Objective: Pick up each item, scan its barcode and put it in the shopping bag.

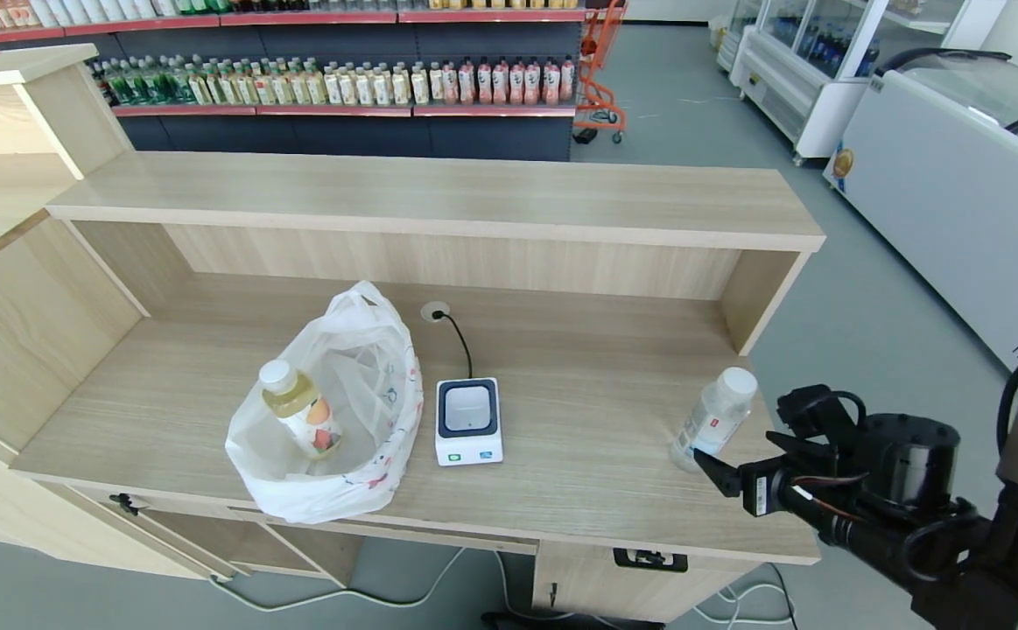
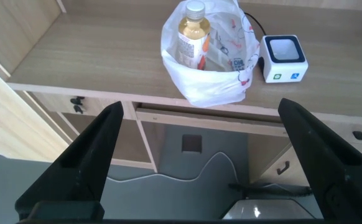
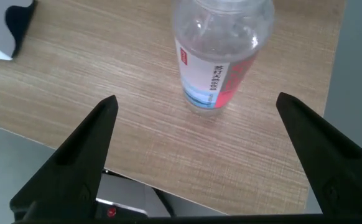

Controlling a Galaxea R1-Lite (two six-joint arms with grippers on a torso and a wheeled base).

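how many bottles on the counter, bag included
2: a tea bottle in the shopping bag, and a clear bottle near the right end of the counter. The bag might hide more.

We see a pale wood-grain desk (image 1: 579, 420). At left, the shopping bag (image 1: 386, 411) is milky white with small coloured prints. The tea bottle (image 1: 300, 418) is yellow, white-capped. The scanner (image 1: 468, 420) is white with a dark window frame. At right, the clear water bottle (image 1: 712, 418) carries a red-and-blue label.
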